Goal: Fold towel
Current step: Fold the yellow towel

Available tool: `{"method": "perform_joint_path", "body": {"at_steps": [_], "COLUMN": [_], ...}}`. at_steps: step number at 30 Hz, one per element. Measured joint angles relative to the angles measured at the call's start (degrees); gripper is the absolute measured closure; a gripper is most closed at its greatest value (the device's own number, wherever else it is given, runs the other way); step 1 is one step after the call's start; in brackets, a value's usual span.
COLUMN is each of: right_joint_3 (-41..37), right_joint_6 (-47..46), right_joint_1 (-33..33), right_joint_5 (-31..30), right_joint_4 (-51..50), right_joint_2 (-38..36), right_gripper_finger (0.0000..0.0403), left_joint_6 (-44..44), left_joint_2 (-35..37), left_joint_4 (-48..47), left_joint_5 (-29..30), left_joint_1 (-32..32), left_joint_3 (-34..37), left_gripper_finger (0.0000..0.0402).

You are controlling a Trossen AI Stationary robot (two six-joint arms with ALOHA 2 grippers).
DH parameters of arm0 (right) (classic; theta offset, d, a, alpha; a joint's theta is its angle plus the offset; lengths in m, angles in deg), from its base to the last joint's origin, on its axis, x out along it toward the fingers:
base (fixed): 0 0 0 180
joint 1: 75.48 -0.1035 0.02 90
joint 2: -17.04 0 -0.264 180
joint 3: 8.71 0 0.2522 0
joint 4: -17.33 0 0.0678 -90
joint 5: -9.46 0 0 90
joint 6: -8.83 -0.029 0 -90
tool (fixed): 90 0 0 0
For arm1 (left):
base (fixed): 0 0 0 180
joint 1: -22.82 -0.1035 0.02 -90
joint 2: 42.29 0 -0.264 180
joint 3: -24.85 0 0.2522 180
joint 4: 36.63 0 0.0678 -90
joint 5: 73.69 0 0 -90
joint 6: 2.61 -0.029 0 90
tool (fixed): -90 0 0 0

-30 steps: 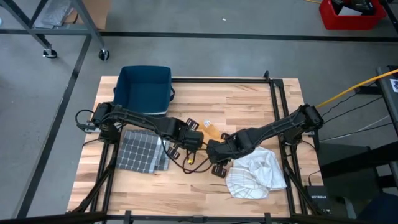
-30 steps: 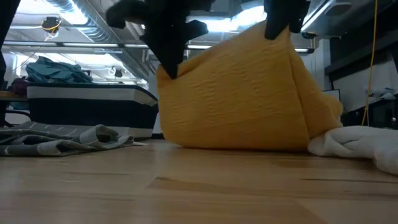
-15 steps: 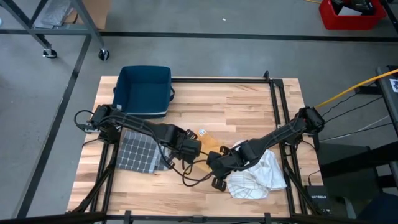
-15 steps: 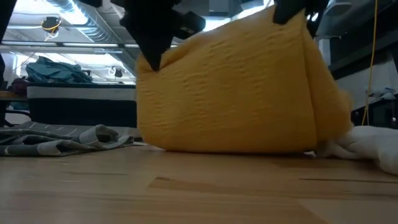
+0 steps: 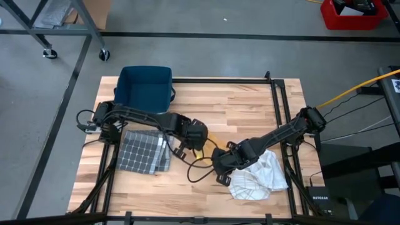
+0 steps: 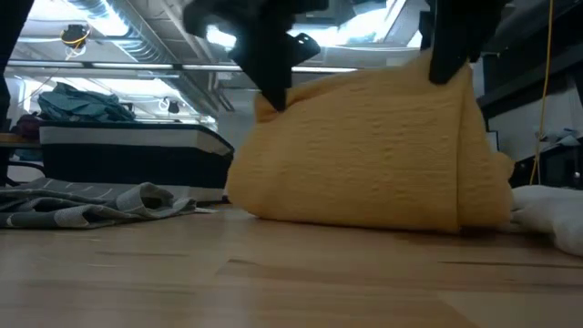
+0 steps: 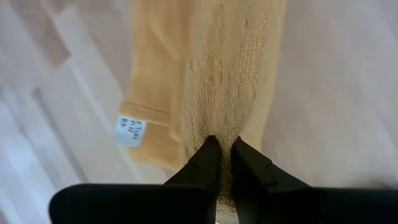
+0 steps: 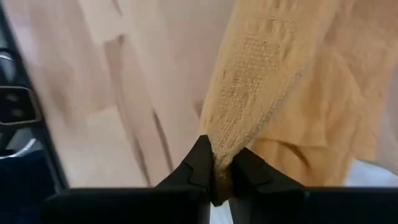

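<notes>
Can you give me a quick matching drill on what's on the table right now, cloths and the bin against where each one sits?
Things:
1. yellow towel
2. grey checked cloth
3. white cloth
4. blue bin

Places or states:
A. crumpled at the table's right side, under the right arm
B. at the table's far left corner
C. lifted at two corners, pinched by the left gripper and right gripper
D. lying flat on the table's left side

Pairs: 1-C, 2-D, 3-A, 4-B
</notes>
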Motion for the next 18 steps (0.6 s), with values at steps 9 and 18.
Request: {"method": "perform_joint_path", "body": {"at_steps": [9, 18], "right_joint_3": [-1.2, -8.5], "right_joint_6": [0.7, 0.5], "right_joint_1": [2.1, 2.7], "right_joint_5": [-2.1, -5.5], "right_joint_4": [-3.9, -2.2], "right_joint_2": [0.0, 0.0], "right_gripper_finger": [0.0372, 0.0372], "left_joint_6": [-0.8, -0.6], "left_joint_2": [-1.3, -6.5], "left_joint_4": [3.8, 8.9], "left_joint_5": [-0.1, -0.1], "left_joint_1": [-4.8, -8.0], "left_joint_3": [0.2, 0.2], "left_gripper_finger": [0.0382, 0.0382]}}
